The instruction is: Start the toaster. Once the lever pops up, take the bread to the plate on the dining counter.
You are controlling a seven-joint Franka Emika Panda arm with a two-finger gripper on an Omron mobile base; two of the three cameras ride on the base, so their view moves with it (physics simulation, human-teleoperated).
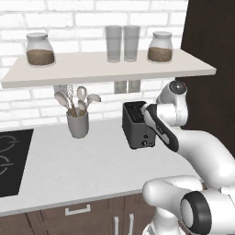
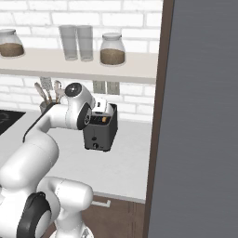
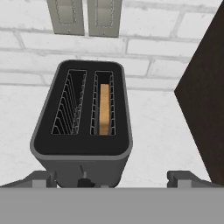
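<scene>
The dark grey toaster stands on the pale worktop near the brick wall, also seen as the toaster. In the hand view I look down on the toaster, where the bread sits low in the right slot and the left slot is empty. A small dark lever knob shows on its near front face. My gripper hovers over the front end of the toaster, open, with its fingertips spread wider than the toaster body. The plate and the dining counter are out of view.
A grey utensil cup with spoons stands left of the toaster, and a black hob lies further left. A shelf with jars and glasses hangs above. A tall dark panel rises close on the right. Wall outlets sit behind.
</scene>
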